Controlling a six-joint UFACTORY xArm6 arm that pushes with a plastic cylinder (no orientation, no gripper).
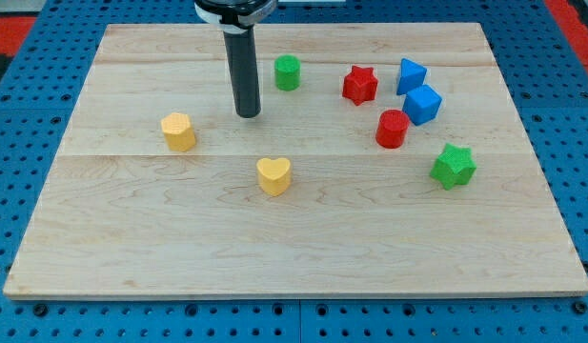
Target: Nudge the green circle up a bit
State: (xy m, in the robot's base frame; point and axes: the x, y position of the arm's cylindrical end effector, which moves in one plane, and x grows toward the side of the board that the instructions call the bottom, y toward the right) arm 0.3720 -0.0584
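My tip (248, 114) rests on the wooden surface (131, 238), just left of and slightly nearer than the green circle (288, 72), not touching it. The circle sits toward the far edge, left of the red star (360, 85). I have no pincer, only the rod. A yellow heart (273, 176) lies nearer.

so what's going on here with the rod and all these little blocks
A robot arm ending in a straight dark rod is working over a pale wooden board scattered with small coloured blocks. My tip rests on the board just to the view's left of and slightly below the green circle block, not touching it. The yellow heart block sits below the tip, and the yellow hexagon block to its left. The red, blue and green blocks on the right lie apart from it.
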